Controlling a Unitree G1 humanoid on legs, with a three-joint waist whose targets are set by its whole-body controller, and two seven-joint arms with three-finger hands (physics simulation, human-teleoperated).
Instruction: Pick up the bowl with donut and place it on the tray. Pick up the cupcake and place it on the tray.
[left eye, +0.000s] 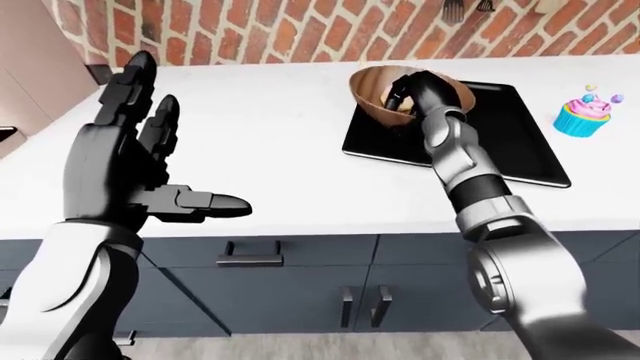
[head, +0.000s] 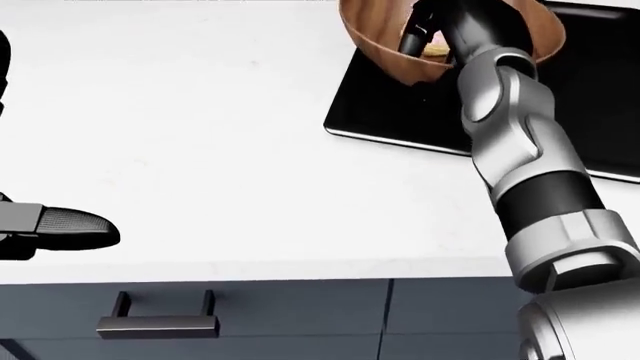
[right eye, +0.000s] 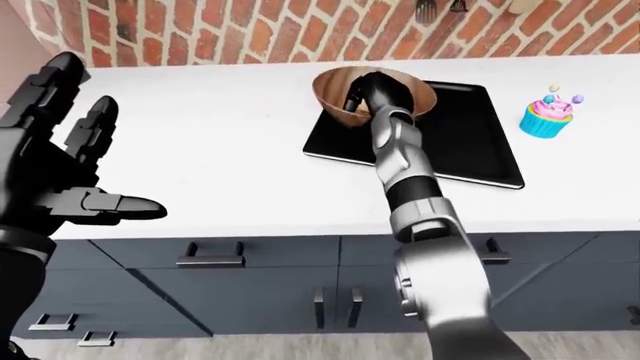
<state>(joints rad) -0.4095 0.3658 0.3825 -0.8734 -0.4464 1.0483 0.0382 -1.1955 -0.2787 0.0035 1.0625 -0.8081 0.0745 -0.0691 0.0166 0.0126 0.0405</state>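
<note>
i'm looking at the bowl (left eye: 372, 93), a brown wooden-looking one, which is sitting tilted over the left end of the black tray (left eye: 530, 154) in the left-eye view, its rim hanging a little past the tray's left edge onto the white counter (left eye: 280, 142). inside it, in the head view, a pale bit of the donut (head: 436, 50) is showing just beside my fingers. my right hand (left eye: 420, 91) is reaching into the bowl from its right side, dark fingers curling over the rim and down the inner wall, so i'm reading it as clasping the bowl's edge, though the fingertips themselves are hidden by the wall. the silver forearm is running down from there across the tray toward the bottom right of the view. the cupcake (left eye: 584, 114), blue wrapper with pink frosting and small coloured balls on top, is standing upright on the counter just right of the tray, apart from it and untouched. my left hand (left eye: 135, 150) is hovering well apart from all this at the left of the view, above the counter's near edge, fingers spread upward and thumb sticking out toward the right, gripping nothing. below the counter edge dark blue cabinet fronts (left eye: 300, 292) with bar handles are showing, and a red brick wall (left eye: 250, 30) is running along the top, with dark utensils hanging at its upper right.
</note>
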